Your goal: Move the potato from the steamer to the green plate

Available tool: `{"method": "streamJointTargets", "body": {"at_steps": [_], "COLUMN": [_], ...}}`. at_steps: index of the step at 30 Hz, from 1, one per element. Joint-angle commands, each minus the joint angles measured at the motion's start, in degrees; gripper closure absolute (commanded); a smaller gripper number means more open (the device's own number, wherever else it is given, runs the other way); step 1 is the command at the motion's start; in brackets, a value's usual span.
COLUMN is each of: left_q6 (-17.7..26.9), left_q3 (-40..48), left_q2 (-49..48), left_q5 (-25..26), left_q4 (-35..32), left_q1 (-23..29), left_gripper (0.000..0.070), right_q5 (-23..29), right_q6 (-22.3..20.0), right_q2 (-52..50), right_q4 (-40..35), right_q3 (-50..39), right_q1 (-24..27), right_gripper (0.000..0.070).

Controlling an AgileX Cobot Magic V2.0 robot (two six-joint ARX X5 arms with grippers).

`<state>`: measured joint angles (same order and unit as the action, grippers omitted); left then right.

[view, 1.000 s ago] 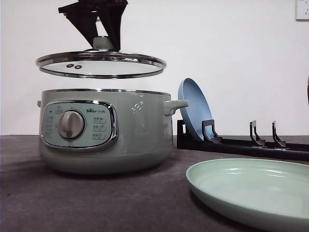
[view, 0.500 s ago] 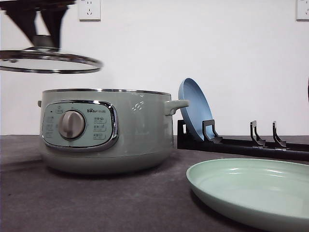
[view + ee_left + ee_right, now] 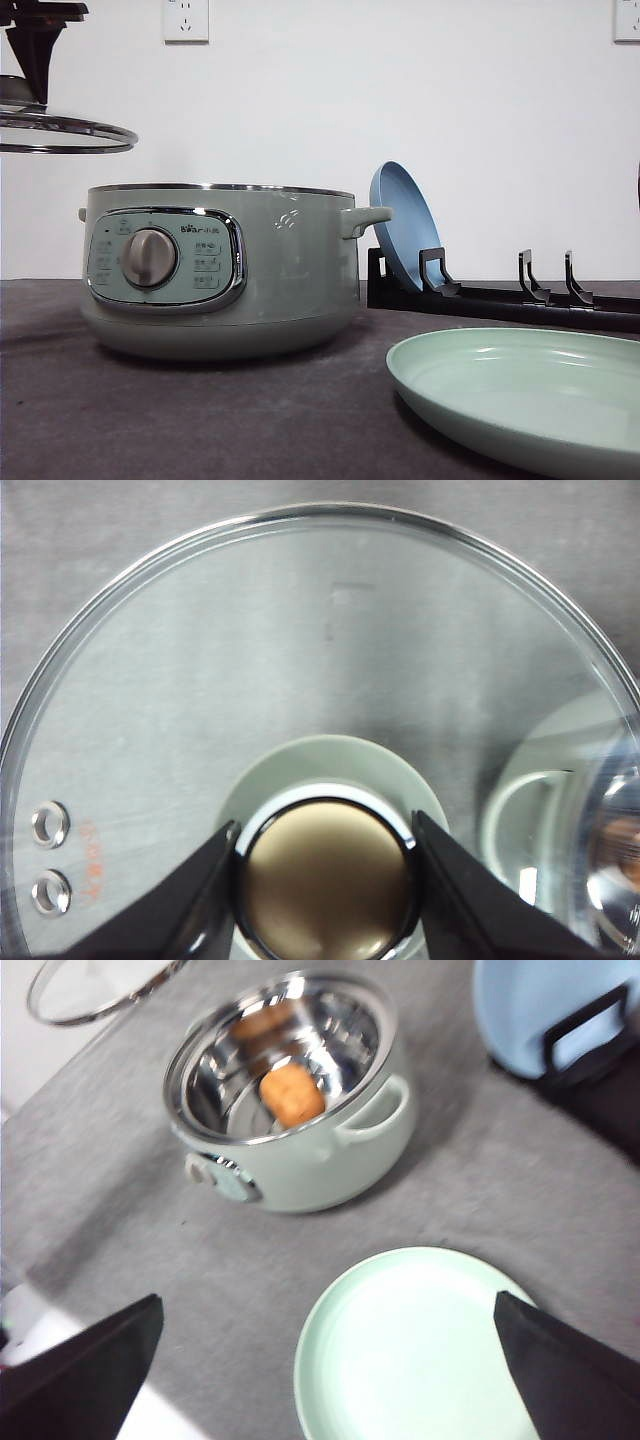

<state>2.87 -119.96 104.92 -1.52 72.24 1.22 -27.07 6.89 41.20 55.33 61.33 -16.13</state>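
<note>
The sage-green steamer [image 3: 215, 270] stands uncovered at the table's left. In the right wrist view the brown-orange potato [image 3: 292, 1095] lies inside the steamer [image 3: 300, 1150] on its metal insert. My left gripper [image 3: 328, 875] is shut on the knob of the glass lid [image 3: 320, 660], holding the lid [image 3: 65, 132] in the air to the left of the pot, above rim height. The green plate [image 3: 520, 395] lies flat at the front right. My right gripper [image 3: 328, 1305] hangs open high above the green plate [image 3: 420, 1350], with nothing between its fingers.
A blue plate [image 3: 405, 225] leans upright in a black dish rack [image 3: 500, 298] behind the green plate, right of the steamer's handle. Bare grey tabletop [image 3: 200, 1250] lies between the steamer and the green plate.
My left gripper has carried the glass lid leftward, from right above the steamer to beyond its left side. The steamer and both plates have stayed put.
</note>
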Motion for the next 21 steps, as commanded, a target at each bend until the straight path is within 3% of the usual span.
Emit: {"method": "streamJointTargets", "body": {"at_steps": [1, 11, 21], "left_q6": [-0.55, -0.57, -0.57], "left_q3": [-2.43, -2.43, -2.43], "left_q2": [-0.81, -0.81, -0.81], "left_q5": [-0.04, -0.02, -0.04], "left_q4": [-1.41, -1.45, -1.45], "left_q1": [-0.05, -0.05, -0.05], "left_gripper": [0.07, 0.07, 0.07], "right_q5": [-1.44, -2.03, -0.72], "right_q6": [0.61, -2.42, -9.24], "right_q2": [3.85, 31.24, 61.44], "right_q4": [-1.42, -4.28, 1.14], "right_q3": [2.01, 16.29, 45.22], "right_q1": [-1.11, -10.94, -19.64], "right_gripper": [0.0, 0.0, 0.0]}}
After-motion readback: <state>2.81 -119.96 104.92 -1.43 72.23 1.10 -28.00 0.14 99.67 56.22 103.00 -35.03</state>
